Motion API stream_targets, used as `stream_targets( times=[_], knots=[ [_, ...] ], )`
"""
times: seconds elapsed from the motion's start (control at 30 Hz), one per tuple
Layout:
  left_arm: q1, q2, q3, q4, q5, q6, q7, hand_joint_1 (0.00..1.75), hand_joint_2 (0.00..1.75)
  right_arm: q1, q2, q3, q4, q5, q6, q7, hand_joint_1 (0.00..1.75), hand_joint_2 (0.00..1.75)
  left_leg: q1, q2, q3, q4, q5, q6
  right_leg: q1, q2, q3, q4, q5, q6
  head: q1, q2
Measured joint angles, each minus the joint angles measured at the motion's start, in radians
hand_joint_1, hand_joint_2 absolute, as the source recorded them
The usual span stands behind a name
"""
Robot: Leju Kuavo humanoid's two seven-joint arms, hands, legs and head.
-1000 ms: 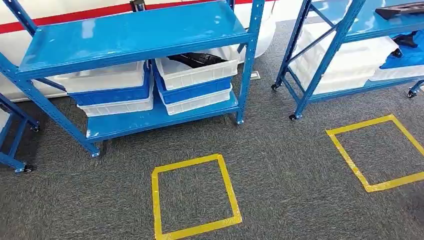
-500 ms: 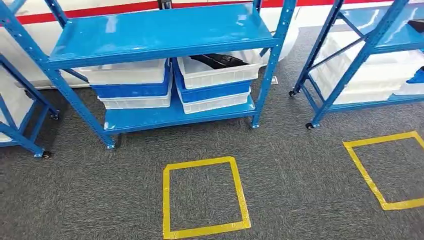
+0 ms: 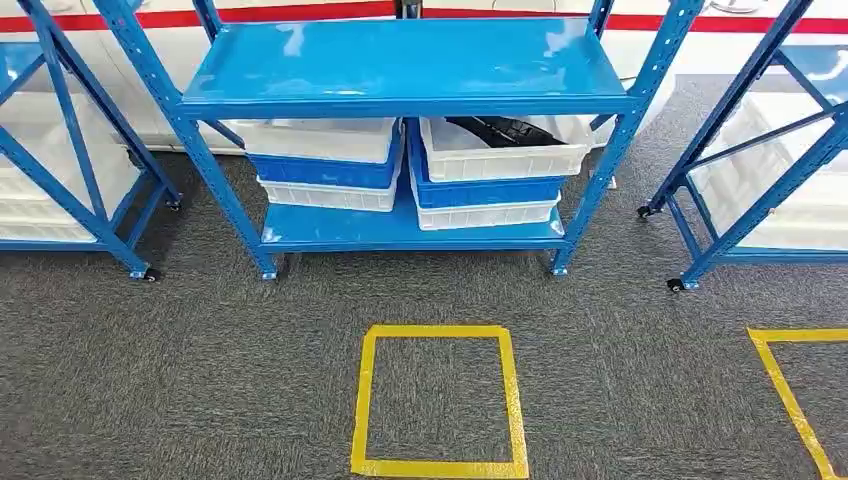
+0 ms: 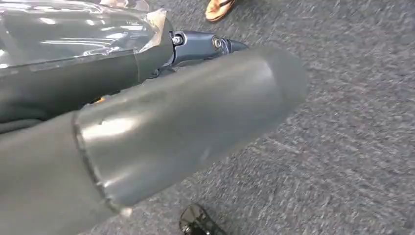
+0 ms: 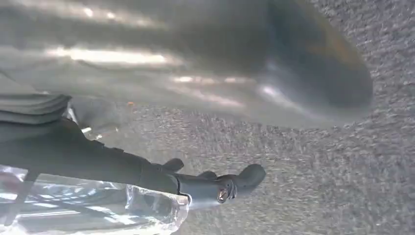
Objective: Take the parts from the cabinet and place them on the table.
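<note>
The blue cabinet stands straight ahead in the head view, its top shelf bare. On its bottom shelf, the right stack of bins is topped by a white bin holding black parts. A second stack of white and blue bins sits to its left. My left hand hangs over the carpet with its dark fingers stretched out and nothing in them. My right hand hangs the same way, with its fingers straight and empty.
A yellow tape square marks the grey carpet in front of the cabinet, and part of another lies at the right. More blue racks with white bins stand at the left and right. A person's sandalled foot is close to my left hand.
The whole view has swung: the cabinet, seen at a slant on the left before, now sits centred and square to me. The right rack has slid towards the edge.
</note>
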Motion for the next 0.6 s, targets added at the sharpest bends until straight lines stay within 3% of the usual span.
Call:
stream_targets(
  times=[0.03, 0.07, 0.1, 0.17, 0.2, 0.23, 0.27, 0.37, 0.4, 0.43, 0.47, 0.5, 0.53, 0.57, 0.6],
  knots=[
    [0.0, 0.0, 0.001, 0.0, 0.0, 0.001, 0.002, 0.0, 0.0, -0.001, 0.0, 0.0, 0.0, 0.003, 0.0, -0.001, 0.0, 0.0, -0.002, -0.008, -0.004, 0.003, -0.001, -0.005, -0.018, -0.008, 0.005, -0.009, 0.006, -0.009, 0.0, 0.0],
    [0.001, 0.002, 0.001, 0.0, 0.0, 0.001, 0.003, 0.0, 0.0, 0.0, 0.002, 0.0, 0.0, 0.003, 0.0, -0.01, 0.0, 0.0, -0.001, 0.022, -0.01, 0.021, -0.016, -0.011, -0.018, -0.016, 0.01, -0.014, 0.009, -0.013, 0.0, 0.0],
    [0.0, 0.001, 0.001, 0.0, 0.0, 0.001, 0.003, 0.0, 0.0, 0.001, 0.001, -0.001, -0.001, 0.0, -0.001, -0.027, 0.0, 0.0, 0.0, 0.056, -0.028, 0.064, -0.049, -0.018, -0.02, -0.022, 0.011, -0.015, 0.009, -0.022, -0.009, 0.0],
    [-0.001, 0.001, 0.001, 0.0, 0.002, -0.001, 0.006, 0.0, 0.0, 0.004, 0.002, -0.005, -0.001, -0.008, 0.002, -0.056, 0.0, 0.0, 0.011, 0.088, -0.102, 0.215, -0.128, -0.033, -0.02, -0.035, 0.012, -0.015, 0.007, -0.024, -0.008, 0.0],
    [0.0, 0.001, 0.001, 0.0, 0.002, -0.002, 0.008, 0.0, 0.0, 0.003, 0.001, -0.008, -0.001, -0.009, 0.006, -0.058, 0.0, 0.0, 0.018, 0.093, -0.138, 0.286, -0.15, -0.041, -0.02, -0.04, 0.01, -0.014, 0.007, -0.024, -0.009, 0.0],
    [0.0, 0.001, 0.001, 0.0, 0.002, -0.003, 0.01, 0.0, 0.0, 0.004, 0.001, -0.01, -0.001, -0.009, 0.009, -0.058, 0.0, 0.0, 0.024, 0.097, -0.15, 0.307, -0.147, -0.045, -0.022, -0.044, 0.01, -0.014, 0.007, -0.023, -0.009, 0.0],
    [0.001, 0.002, 0.001, 0.0, 0.001, -0.003, 0.011, 0.0, 0.0, 0.004, 0.002, -0.013, -0.001, -0.012, 0.011, -0.064, 0.0, 0.0, 0.031, 0.1, -0.14, 0.284, -0.123, -0.05, -0.024, -0.047, 0.011, -0.014, 0.007, -0.023, -0.008, 0.0],
    [0.0, 0.003, 0.001, 0.0, -0.002, -0.011, 0.011, 0.0, 0.0, 0.003, 0.003, -0.016, -0.001, -0.014, 0.021, -0.071, 0.0, 0.0, 0.043, 0.114, -0.006, 0.042, -0.009, -0.06, -0.032, -0.05, 0.019, -0.013, 0.001, -0.011, -0.01, 0.0],
    [-0.002, 0.003, 0.001, 0.0, -0.003, -0.013, 0.012, 0.0, 0.0, 0.003, 0.003, -0.017, -0.001, -0.014, 0.023, -0.071, 0.0, 0.0, 0.038, 0.12, 0.016, -0.001, -0.018, -0.059, -0.021, -0.051, 0.019, -0.01, -0.004, -0.003, -0.012, 0.0],
    [-0.002, 0.003, 0.001, 0.0, -0.005, -0.014, 0.013, 0.0, 0.0, 0.003, 0.003, -0.019, -0.001, -0.014, 0.024, -0.071, 0.0, 0.0, 0.036, 0.11, 0.015, 0.0, -0.015, -0.047, -0.02, -0.052, 0.017, -0.014, -0.004, 0.004, -0.007, 0.0],
    [-0.002, 0.003, 0.001, 0.0, -0.008, -0.014, 0.014, 0.0, 0.0, 0.003, 0.003, -0.021, -0.001, -0.015, 0.024, -0.071, 0.0, 0.0, 0.033, 0.11, 0.017, -0.003, -0.013, -0.043, -0.016, -0.052, 0.015, -0.014, -0.005, 0.01, -0.005, 0.0],
    [-0.002, 0.0, 0.001, 0.0, -0.008, -0.014, 0.016, 0.0, 0.0, 0.003, 0.002, -0.023, -0.001, -0.015, 0.025, -0.069, 0.0, 0.0, 0.032, 0.109, 0.016, -0.005, -0.011, -0.043, -0.012, -0.052, 0.015, -0.013, -0.012, 0.001, -0.005, 0.0],
    [-0.002, 0.0, 0.001, 0.0, -0.011, -0.014, 0.018, 0.0, 1.75, 0.003, 0.002, -0.025, -0.001, -0.016, 0.025, -0.069, 0.0, 0.0, 0.028, 0.107, 0.017, -0.005, -0.011, -0.042, -0.017, -0.053, 0.016, -0.015, -0.007, 0.006, -0.003, 0.0],
    [-0.002, 0.001, 0.001, 0.0, -0.012, -0.014, 0.018, 0.0, 1.75, 0.003, 0.002, -0.027, -0.001, -0.017, 0.025, -0.069, 0.0, 0.0, 0.024, 0.106, 0.016, -0.004, -0.01, -0.039, -0.018, -0.053, 0.017, -0.018, -0.006, 0.007, -0.003, 0.0],
    [-0.002, 0.002, 0.001, 0.0, -0.013, -0.014, 0.02, 0.0, 1.75, 0.003, 0.003, -0.03, -0.001, -0.017, 0.025, -0.069, 0.0, 1.75, 0.022, 0.106, 0.016, -0.004, -0.011, -0.036, -0.02, -0.053, 0.018, -0.021, -0.004, 0.01, -0.003, 0.0]
  ],
)
